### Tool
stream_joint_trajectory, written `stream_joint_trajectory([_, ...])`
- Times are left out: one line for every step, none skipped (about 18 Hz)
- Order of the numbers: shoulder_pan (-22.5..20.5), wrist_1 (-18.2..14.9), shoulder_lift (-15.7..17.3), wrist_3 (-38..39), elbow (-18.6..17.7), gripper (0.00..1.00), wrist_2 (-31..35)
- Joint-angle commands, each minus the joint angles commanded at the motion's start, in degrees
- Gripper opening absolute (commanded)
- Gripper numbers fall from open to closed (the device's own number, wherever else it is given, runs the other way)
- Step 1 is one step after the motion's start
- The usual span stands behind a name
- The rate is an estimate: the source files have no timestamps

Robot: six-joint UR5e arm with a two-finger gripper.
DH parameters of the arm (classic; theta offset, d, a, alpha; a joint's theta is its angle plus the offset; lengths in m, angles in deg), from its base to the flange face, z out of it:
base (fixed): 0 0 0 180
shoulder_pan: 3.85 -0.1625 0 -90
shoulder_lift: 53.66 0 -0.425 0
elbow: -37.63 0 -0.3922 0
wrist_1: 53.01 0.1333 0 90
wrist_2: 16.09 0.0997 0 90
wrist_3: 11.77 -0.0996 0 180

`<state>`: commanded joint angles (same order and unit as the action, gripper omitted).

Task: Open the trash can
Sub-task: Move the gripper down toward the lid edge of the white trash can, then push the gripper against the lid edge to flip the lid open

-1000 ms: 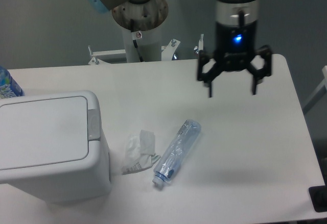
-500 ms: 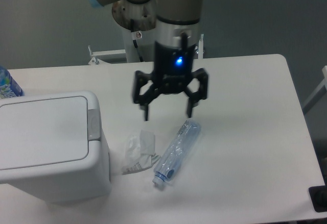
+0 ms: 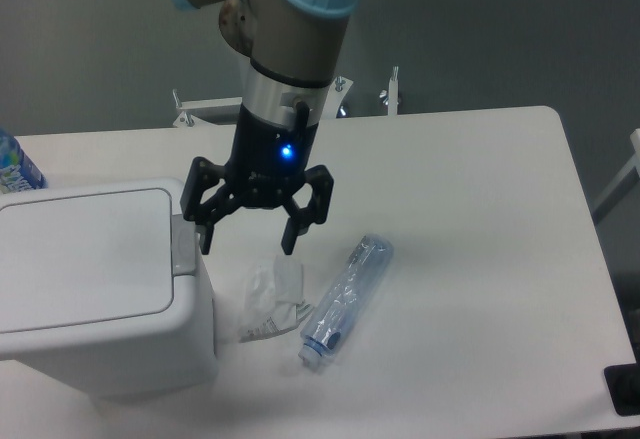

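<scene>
Hovering spread wide and empty, your jaws need one fingertip on the trash can (image 3: 90,289) latch (image 3: 184,243) (lid shut).

Hand (image 3: 248,243) hangs with fingers spread, just right of trash can (image 3: 95,289), lid shut. One fingertip near grey latch (image 3: 183,242). Crumpled wrapper (image 3: 270,300) and clear bottle (image 3: 347,297) lie on white worktop (image 3: 480,259).

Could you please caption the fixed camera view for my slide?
Open tool hovers beside the closed trash can near its grey latch.
</scene>
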<state>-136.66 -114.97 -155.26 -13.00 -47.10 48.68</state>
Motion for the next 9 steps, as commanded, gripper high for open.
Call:
stream_joint_trajectory([0.0, 0.0, 0.0, 0.0, -0.1, 1.0, 0.2])
stream_joint_trajectory([0.0, 0.1, -0.2, 0.0, 0.0, 1.0, 0.2])
stream_joint_trajectory([0.0, 0.0, -0.2, 0.0, 0.0, 1.0, 0.2])
stream_joint_trajectory([0.0, 0.0, -0.3, 0.0, -0.1, 1.0, 0.2])
stream_joint_trajectory([0.0, 0.0, -0.3, 0.0, -0.1, 1.0, 0.2])
stream_joint_trajectory([0.1, 0.0, -0.3, 0.0, -0.3, 1.0, 0.2])
stream_joint_trajectory([0.1, 0.1, -0.3, 0.0, -0.5, 1.0, 0.2])
stream_joint_trajectory([0.1, 0.1, -0.3, 0.0, -0.6, 1.0, 0.2])
stream_joint_trajectory([0.1, 0.1, -0.4, 0.0, -0.7, 1.0, 0.2])
